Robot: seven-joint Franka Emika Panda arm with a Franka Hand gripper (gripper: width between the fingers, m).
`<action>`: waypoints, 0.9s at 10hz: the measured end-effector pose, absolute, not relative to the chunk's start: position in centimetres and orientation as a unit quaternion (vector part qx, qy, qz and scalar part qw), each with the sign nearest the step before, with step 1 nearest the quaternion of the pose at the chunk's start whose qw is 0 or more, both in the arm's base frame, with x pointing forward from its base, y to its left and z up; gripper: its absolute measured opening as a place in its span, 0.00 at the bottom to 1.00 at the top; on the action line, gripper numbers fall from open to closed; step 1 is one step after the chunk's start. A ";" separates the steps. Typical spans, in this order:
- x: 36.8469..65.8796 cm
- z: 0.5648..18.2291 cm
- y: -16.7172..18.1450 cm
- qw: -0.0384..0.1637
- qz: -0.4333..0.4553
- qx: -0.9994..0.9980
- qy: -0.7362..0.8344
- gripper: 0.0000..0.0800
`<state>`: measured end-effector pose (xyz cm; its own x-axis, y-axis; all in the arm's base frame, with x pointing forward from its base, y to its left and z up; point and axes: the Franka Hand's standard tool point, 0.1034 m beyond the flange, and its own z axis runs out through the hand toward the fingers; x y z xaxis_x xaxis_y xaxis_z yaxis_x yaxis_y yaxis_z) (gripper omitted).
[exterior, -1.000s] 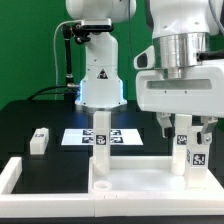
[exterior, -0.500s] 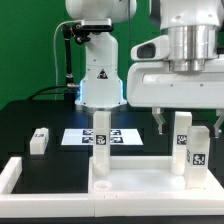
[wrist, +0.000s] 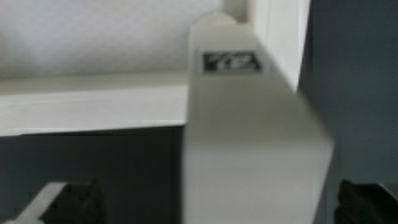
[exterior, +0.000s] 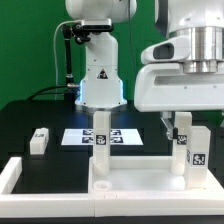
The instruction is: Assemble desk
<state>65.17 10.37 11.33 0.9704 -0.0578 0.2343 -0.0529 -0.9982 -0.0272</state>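
The white desk top [exterior: 135,163] lies at the front of the exterior view. One white leg [exterior: 100,136] stands upright on its left part. Two more legs stand at its right, one in front [exterior: 198,150] and one behind [exterior: 183,129]. A fourth leg [exterior: 39,140] lies loose on the black table at the exterior view's left. My gripper [exterior: 180,122] hangs over the right legs. In the wrist view a tagged leg [wrist: 249,130] stands between my dark fingers [wrist: 64,202], with gaps on both sides. My gripper [wrist: 214,205] is open.
The marker board [exterior: 75,137] lies flat behind the desk top. A long low white border frame [exterior: 12,178] runs along the front left. The robot's white base [exterior: 98,80] stands at the back, before a green wall.
My gripper has shifted a little towards the exterior view's right. The legs and the desk top have stayed where they were.
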 end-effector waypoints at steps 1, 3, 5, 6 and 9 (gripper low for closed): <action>65.2 11.2 10.9 0.013 -0.125 -0.991 0.038 0.81; 65.1 11.0 11.0 0.014 -0.128 -0.991 0.043 0.81; 65.2 11.0 11.0 0.019 -0.127 -0.988 0.081 0.65; 65.1 11.0 11.0 0.024 -0.126 -0.985 0.118 0.65; 65.1 10.8 10.3 0.033 -0.123 -0.967 0.219 0.37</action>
<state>65.10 10.35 10.84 0.8736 -0.4325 0.2229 -0.4165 -0.9016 -0.1168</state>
